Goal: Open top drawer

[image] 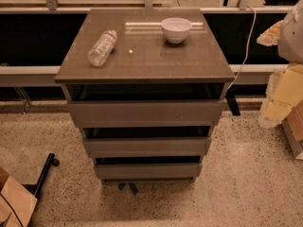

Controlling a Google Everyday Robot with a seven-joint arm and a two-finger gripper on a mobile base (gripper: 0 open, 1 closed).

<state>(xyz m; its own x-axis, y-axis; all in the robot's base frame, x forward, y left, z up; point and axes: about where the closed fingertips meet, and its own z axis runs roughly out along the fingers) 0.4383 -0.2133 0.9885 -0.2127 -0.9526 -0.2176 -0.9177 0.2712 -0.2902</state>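
Observation:
The grey-brown cabinet stands in the middle of the camera view with three handleless drawers stacked in its front. The top drawer is the widest and tallest front panel. A dark gap runs between it and the cabinet top, and I cannot tell how far out it stands. Below it are the middle drawer front and the bottom drawer front. My gripper is in view at the right. A white rounded shape at the right edge may be part of my arm.
A clear plastic bottle lies on the cabinet top and a white bowl stands there. A white cable hangs at the right. A yellowish finger of my gripper and a cardboard box are at the right, a cardboard box and a black stand leg at the left.

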